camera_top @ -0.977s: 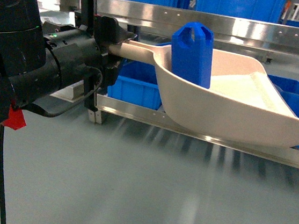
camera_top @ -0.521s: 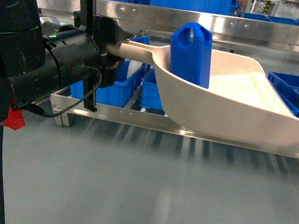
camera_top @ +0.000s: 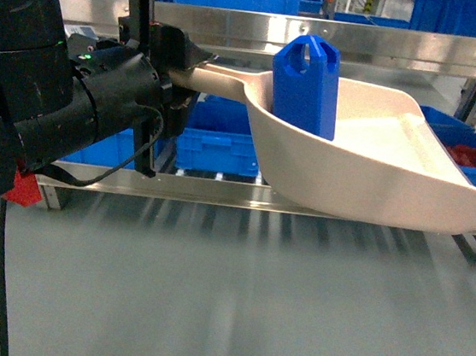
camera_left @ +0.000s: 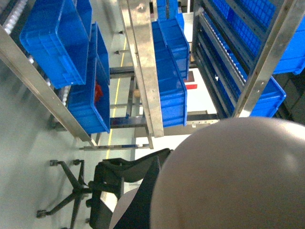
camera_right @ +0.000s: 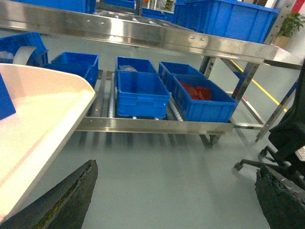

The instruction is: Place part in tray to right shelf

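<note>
Head view: left gripper (camera_top: 181, 73) clamped on tray (camera_top: 376, 172) handle, part (camera_top: 305, 84) upright in it. Right gripper (camera_right: 174, 195) spread wide, shelf (camera_right: 143, 125) at 12 o'clock.

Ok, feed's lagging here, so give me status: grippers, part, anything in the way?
Left gripper shut on tray handle. Right gripper open, empty. Part upright in tray. Shelf rail ahead, floor between bare.
</note>
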